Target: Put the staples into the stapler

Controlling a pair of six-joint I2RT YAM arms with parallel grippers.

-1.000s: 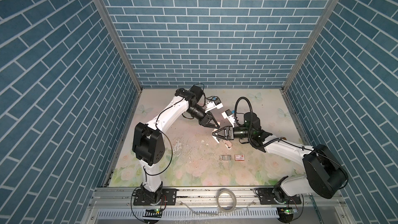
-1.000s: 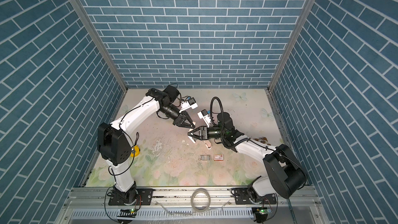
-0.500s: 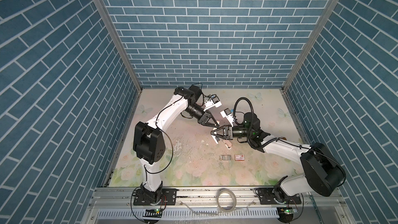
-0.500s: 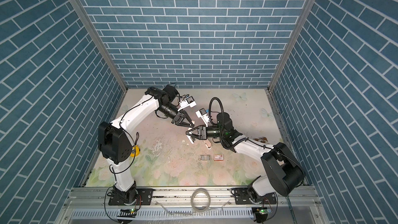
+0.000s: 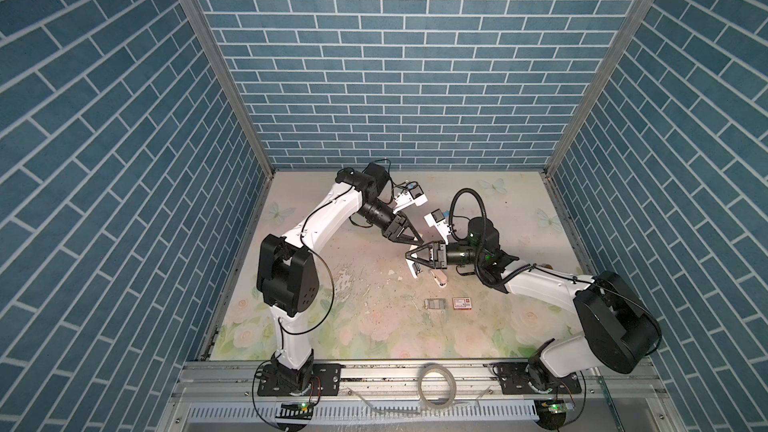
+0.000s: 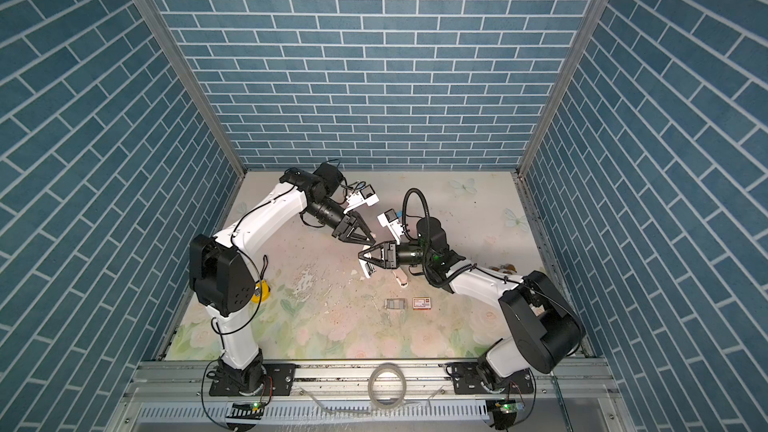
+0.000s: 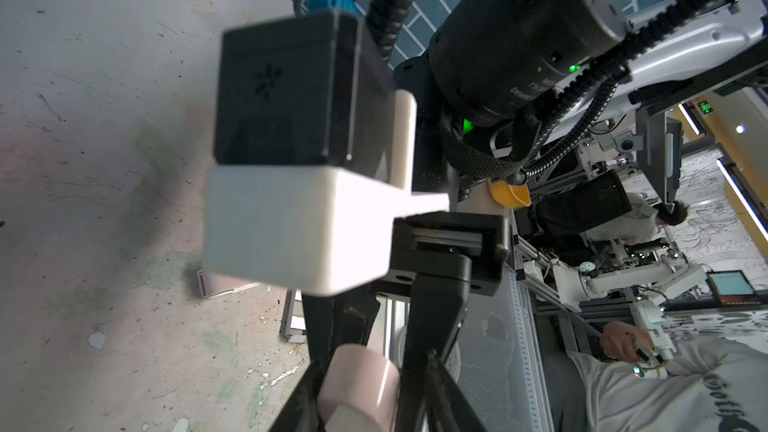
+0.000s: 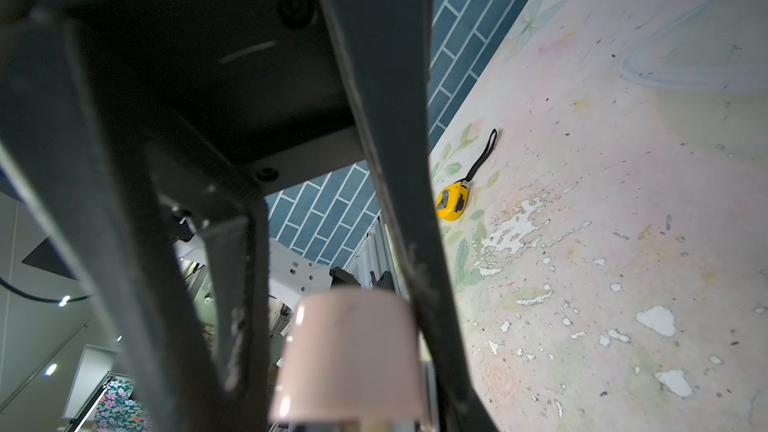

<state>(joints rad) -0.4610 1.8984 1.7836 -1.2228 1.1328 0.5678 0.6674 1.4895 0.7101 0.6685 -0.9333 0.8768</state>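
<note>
Pink, smooth plastic with a rounded end is the part of the stapler (image 8: 353,351) that shows, held over the middle of the worktop (image 5: 365,334), a pale floral-printed sheet that is scratched and flaking in white patches. The right gripper (image 5: 411,257) pinches this pink end between its dark, strut-framed fingers, as the left wrist view shows. Its forearm lies low and nearly level, reaching from the front right corner toward the centre. The left gripper (image 5: 417,239) slants down from the back left with its elbow raised, tip to tip with the right one. Its jaws stand apart around the same pink end, and in the right wrist view a gap shows between one fuzzy-edged pad (image 8: 245,317) and the plastic. In both top views a pink and white piece (image 5: 439,279) sits just below the right gripper; whether it touches the worktop I cannot tell. The staples (image 5: 434,304), a small flat grey metallic block, lie on the worktop between its centre and front edge, apart from both grippers and just beside a red-and-white cardboard box (image 5: 462,303). A yellow tape measure (image 8: 453,201) with a black strap rests near the left edge.
</note>
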